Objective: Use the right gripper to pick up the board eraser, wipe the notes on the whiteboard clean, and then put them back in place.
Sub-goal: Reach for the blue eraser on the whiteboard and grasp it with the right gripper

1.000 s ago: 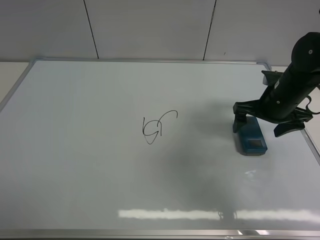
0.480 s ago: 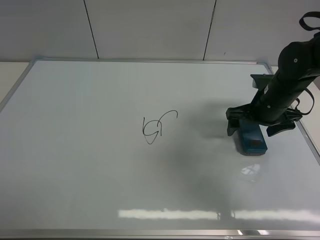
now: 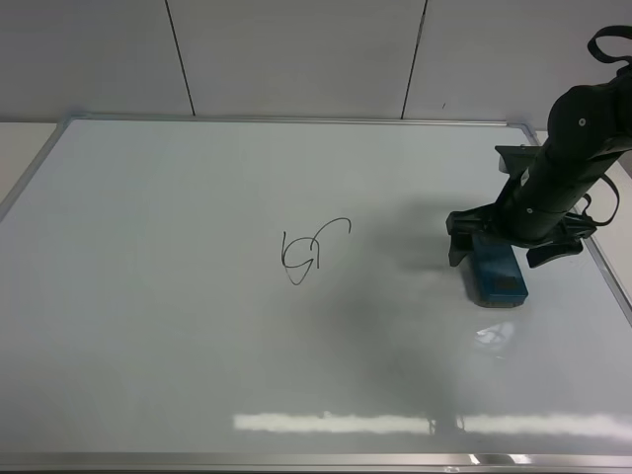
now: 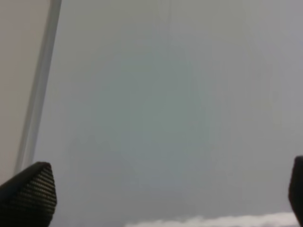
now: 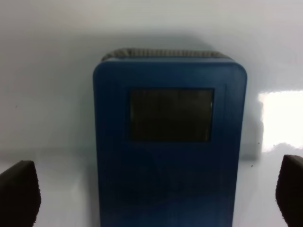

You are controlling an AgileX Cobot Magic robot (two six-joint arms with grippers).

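Note:
The whiteboard (image 3: 178, 365) lies flat and fills most of the exterior view. The notes (image 3: 311, 253), a black looped scribble, sit near its middle. The teal-blue board eraser (image 3: 497, 277) lies on the board near the right edge. My right gripper (image 3: 504, 252) is open and low over the eraser's far end, one finger on each side. In the right wrist view the eraser (image 5: 169, 142) with a dark square patch lies between the open fingertips (image 5: 19, 194), with gaps on both sides. My left gripper (image 4: 161, 203) is open and empty over bare board; its arm does not show in the exterior view.
The board's silver frame (image 3: 612, 281) runs close to the right of the eraser and also shows in the left wrist view (image 4: 40, 94). A panelled wall (image 3: 296, 54) stands behind the board. Glare streaks (image 3: 336, 423) lie along the board's near edge.
My right gripper has moved left and lowered so its open fingers straddle the eraser's far end. In the last half second it has barely moved. The eraser and notes are unchanged.

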